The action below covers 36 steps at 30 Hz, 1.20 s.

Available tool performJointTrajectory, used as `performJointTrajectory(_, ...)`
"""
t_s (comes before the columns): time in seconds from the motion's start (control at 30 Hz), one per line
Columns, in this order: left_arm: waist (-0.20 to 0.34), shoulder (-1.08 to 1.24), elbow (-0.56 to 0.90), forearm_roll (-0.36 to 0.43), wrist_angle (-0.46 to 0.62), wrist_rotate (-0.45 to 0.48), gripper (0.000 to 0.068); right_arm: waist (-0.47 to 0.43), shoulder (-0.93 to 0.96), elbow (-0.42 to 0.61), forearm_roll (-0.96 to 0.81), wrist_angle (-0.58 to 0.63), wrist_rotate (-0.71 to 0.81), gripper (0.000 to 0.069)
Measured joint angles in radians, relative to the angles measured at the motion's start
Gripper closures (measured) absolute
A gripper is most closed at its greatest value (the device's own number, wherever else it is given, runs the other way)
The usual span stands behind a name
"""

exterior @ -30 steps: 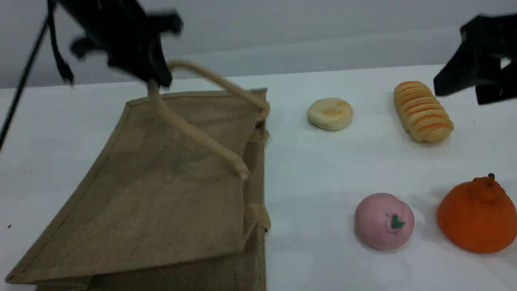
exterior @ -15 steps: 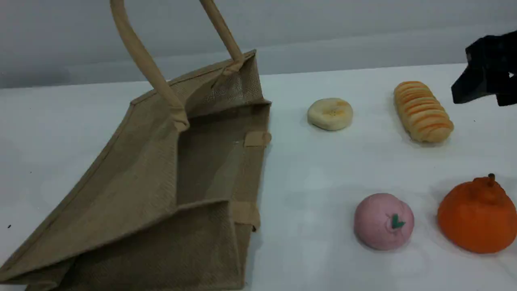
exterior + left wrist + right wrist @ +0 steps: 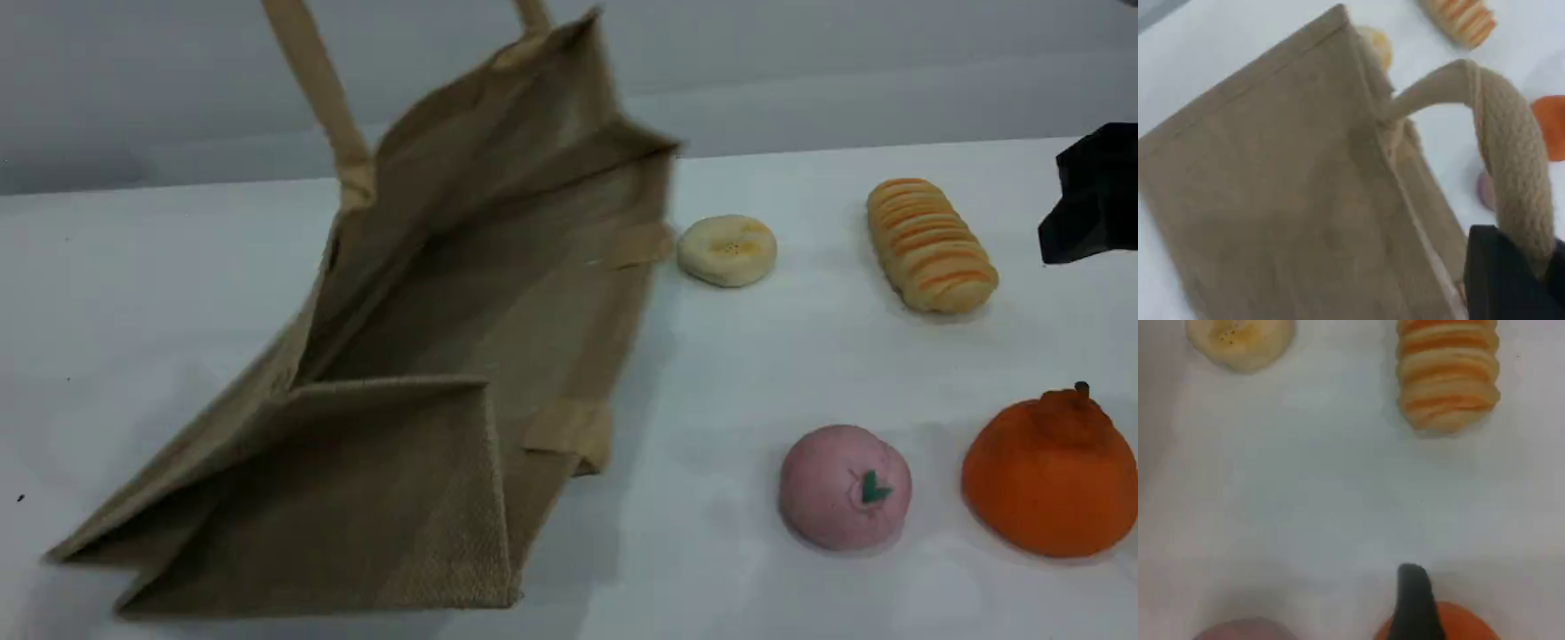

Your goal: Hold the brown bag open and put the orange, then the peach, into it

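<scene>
The brown bag lies with its base on the table at the left, its upper side pulled up and its mouth gaping toward the right. One beige handle runs up out of the scene view. In the left wrist view that handle is draped over a black fingertip of my left gripper, which is shut on it above the bag. The orange sits at the front right, the peach just left of it. My right gripper hangs open and empty behind the orange; its fingertip hovers over the orange.
A pale yellow bun lies just right of the bag's mouth. A striped bread loaf lies further right, near the right gripper. White table shows between the bag and the fruits.
The left gripper has risen out of the scene view with the handle, lifting the bag's upper side and opening its mouth wide. The right gripper has dropped lower and shifted right, toward the orange.
</scene>
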Motion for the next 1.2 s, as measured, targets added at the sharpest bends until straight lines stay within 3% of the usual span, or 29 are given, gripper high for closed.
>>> performJointTrajectory(0.7,0.000,-0.002,0.000,-0.022,-0.001,0.005,0.0603,0.001,0.199,0.000,0.003,-0.019,0.000,0.0255)
performJointTrajectory(1.1,0.000,-0.002,0.000,-0.020,-0.001,0.004,0.0603,0.001,0.268,0.000,0.003,0.041,0.000,0.0255)
performJointTrajectory(1.2,0.000,-0.002,0.000,-0.020,-0.002,0.004,0.0603,0.001,0.268,0.000,0.002,0.059,-0.002,0.0282)
